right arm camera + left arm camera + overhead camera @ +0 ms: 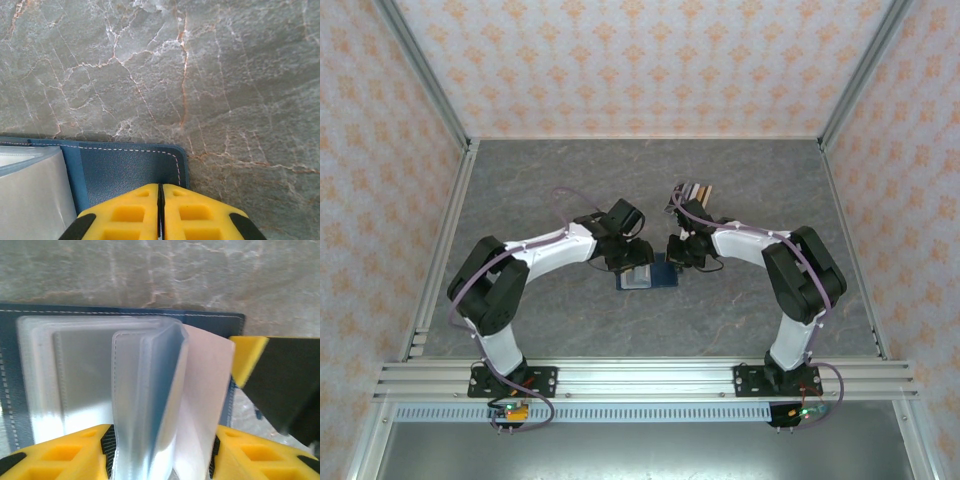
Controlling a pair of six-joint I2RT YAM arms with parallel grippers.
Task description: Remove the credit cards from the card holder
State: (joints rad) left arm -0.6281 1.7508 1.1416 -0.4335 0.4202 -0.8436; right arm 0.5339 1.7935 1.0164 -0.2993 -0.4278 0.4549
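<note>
Bright even light; glare and blur across the card holder

Holder lies open at mid-table — navy cover down, white stitching along the edge. Clear sleeves are fanned, some flat, a few standing up.

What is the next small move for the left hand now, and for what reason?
Probably close the left hand gently on the raised clear sleeves. Its fingers stand on both sides of them, and the shut right hand rests on the cover of the open card holder, so the holder should not lift.
</note>
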